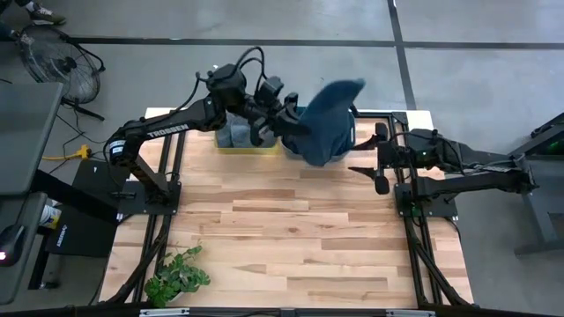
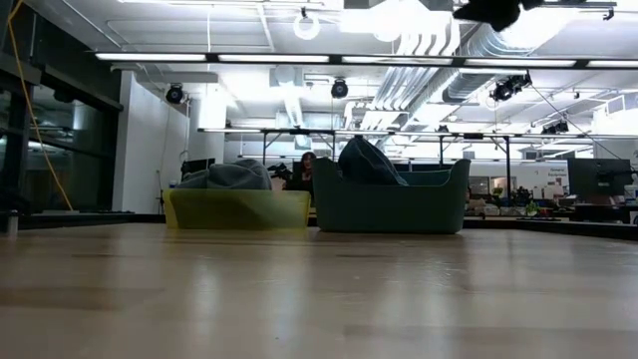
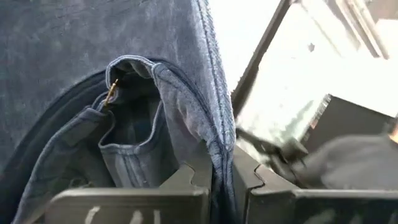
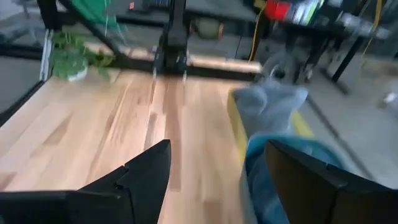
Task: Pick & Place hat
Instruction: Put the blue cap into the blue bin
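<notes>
Two arms share the wooden worktop (image 1: 282, 238). At about twelve o'clock on the high view, the left gripper (image 1: 289, 123) has its fingers pressed together on a fold of the blue hat (image 1: 328, 119), pinching the cloth and holding it clear of the boards, over the dark green bin (image 2: 394, 204). The left wrist view shows the hat (image 3: 143, 99) as soft washed denim with stitched seams, a small brass buckle (image 3: 112, 92) and a limp crown that drapes rather than keeping shape. The right gripper (image 1: 370, 170) waits at about three o'clock with its fingers spread, holding nothing. A yellow bin (image 2: 237, 209) of translucent plastic sits just beside the green one and carries grey fabric (image 2: 229, 176). To place well, bring the hat squarely over the chosen bin, lower until the hanging brim is inside the rim, then release; because the cloth sags, a release too near the wall would likely leave it draped over the edge. A potted plant (image 1: 176, 275) stands at seven o'clock.
</notes>
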You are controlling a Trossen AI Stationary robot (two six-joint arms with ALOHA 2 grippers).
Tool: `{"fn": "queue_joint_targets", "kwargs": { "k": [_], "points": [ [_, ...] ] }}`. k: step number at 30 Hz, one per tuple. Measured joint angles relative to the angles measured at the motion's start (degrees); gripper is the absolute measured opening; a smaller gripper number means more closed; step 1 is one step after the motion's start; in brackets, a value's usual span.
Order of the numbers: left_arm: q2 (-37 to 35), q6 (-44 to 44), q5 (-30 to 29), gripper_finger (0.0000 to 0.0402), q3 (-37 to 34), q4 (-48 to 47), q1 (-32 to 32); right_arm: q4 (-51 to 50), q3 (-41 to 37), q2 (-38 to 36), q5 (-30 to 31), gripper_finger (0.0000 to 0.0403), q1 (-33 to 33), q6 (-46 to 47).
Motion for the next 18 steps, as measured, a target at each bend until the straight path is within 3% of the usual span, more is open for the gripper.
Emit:
{"fn": "queue_joint_targets", "kwargs": {
  "k": [13,18],
  "points": [
    [2.16,-5.38,-14.13,0.0007,0.07,6.73,-0.18,18.67,0.0,-0.3,4.2,0.0255,0.02,-5.53],
    [5.93,-11.59,-12.36,0.0007,0.08,16.05,-0.16,18.61,0.0,-0.68,8.08,0.0255,-0.02,-8.61]
  ]
}}
